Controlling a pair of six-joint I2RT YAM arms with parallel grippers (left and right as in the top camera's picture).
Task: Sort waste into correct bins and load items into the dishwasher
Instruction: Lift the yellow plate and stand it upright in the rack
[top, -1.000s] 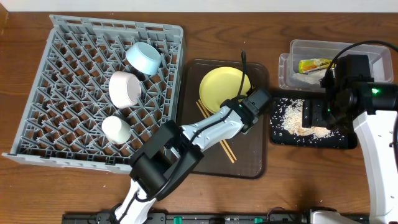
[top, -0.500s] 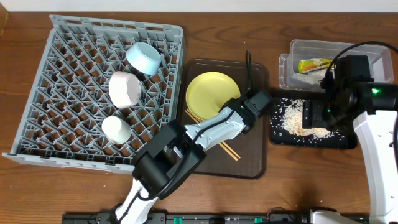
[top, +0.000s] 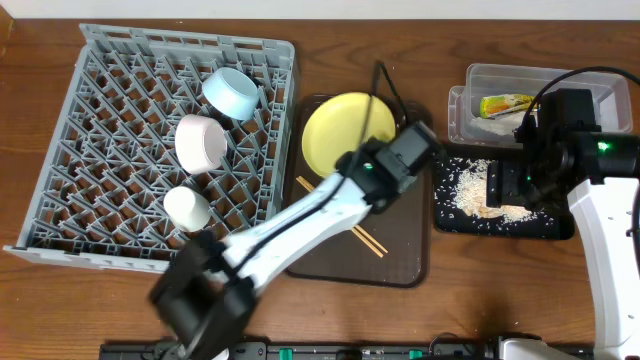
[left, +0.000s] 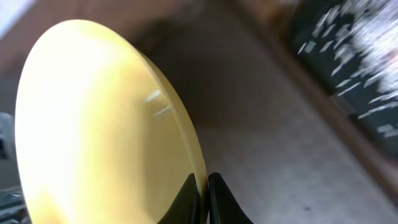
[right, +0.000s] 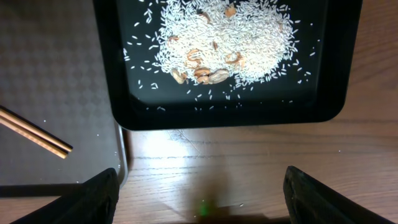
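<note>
My left gripper (top: 392, 150) (left: 203, 193) is shut on the rim of the pale-yellow plate (top: 343, 130) (left: 93, 124) and holds it tilted above the brown serving tray (top: 400, 250). The wooden chopsticks (top: 345, 220) (right: 34, 132) lie on that tray. The grey dish rack (top: 120, 160) holds the light-blue bowl (top: 231, 93), the white bowl (top: 200, 141) and the small white cup (top: 186, 207). My right gripper (top: 535, 180) (right: 199, 196) is open and empty above the black tray (top: 500, 222) (right: 336, 62), which holds rice and food scraps (right: 217, 43). The snack wrapper (top: 505, 103) lies in the clear tub (top: 480, 75).
The brown wooden table (right: 236, 168) shows between the black tray and the front edge. The black tray sits right beside the serving tray's right edge (right: 118, 162).
My left gripper has lifted the plate off the serving tray and carried it up and toward the back, tilting it. The left arm swung fast. The right arm has not moved.
</note>
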